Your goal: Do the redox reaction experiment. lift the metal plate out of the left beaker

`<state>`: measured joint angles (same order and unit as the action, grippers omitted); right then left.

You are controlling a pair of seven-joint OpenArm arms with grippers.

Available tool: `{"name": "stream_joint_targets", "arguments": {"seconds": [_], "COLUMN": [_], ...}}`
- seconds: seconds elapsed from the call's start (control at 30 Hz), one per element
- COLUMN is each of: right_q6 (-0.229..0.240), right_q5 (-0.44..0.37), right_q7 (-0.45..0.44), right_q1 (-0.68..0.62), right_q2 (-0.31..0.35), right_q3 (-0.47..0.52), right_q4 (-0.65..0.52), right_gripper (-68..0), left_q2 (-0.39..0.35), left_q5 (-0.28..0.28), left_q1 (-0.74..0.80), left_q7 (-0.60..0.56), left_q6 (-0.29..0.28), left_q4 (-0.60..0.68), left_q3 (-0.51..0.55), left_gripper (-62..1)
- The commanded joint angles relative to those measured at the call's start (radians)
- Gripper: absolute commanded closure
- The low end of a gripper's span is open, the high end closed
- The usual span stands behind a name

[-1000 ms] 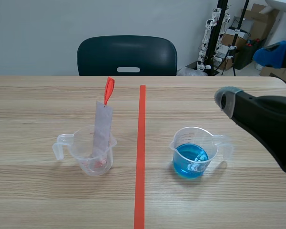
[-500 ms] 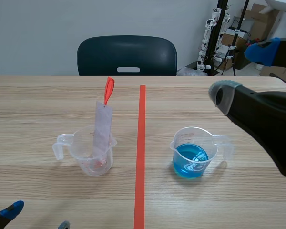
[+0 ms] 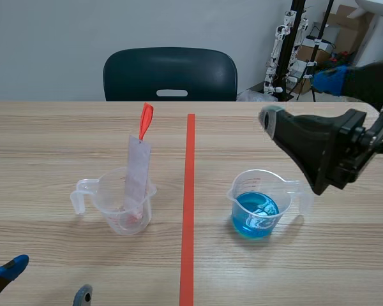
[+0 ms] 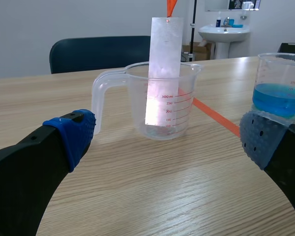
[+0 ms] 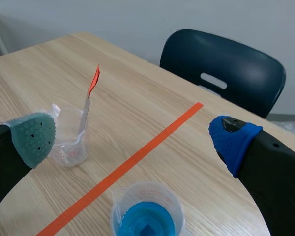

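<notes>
Metal plate [image 3: 138, 169] stands ungripped in the beaker [image 3: 110, 199], so you're at approach: left gripper [image 3: 48, 280] and right gripper [image 3: 299, 99] both spread empty, next pinch its upper end.

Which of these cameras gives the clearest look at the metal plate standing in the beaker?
The left wrist view: the metal plate faces the camera up close, standing in the clear beaker. The scene view shows it whole with its orange tag, but smaller. The right wrist view shows it nearly edge-on, a thin strip.
</notes>
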<state>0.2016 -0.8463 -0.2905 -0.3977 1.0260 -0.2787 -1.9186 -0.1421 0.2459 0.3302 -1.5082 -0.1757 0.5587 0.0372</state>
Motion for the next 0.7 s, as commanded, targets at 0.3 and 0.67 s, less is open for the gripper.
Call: {"name": "stream_joint_targets", "arguments": {"seconds": [0.3,0.67], "right_q6": [0.001,-0.031], "right_q5": [0.006,0.003], "right_q7": [0.101,0.178], "right_q1": [0.222,0.396], "right_q2": [-0.107,-0.171], "right_q3": [-0.19,-0.368], "right_q4": [0.05,0.081], "right_gripper": [-67.9,-67.9], "left_q2": [-0.011,-0.011], "left_q5": [-0.002,-0.104], "left_q1": [0.007,0.007], "left_q7": [-0.046,-0.046], "left_q6": [0.002,0.002], "left_q4": [0.006,0.006], "left_q3": [0.003,0.003], "left_gripper": [-61.9,-61.9]}}
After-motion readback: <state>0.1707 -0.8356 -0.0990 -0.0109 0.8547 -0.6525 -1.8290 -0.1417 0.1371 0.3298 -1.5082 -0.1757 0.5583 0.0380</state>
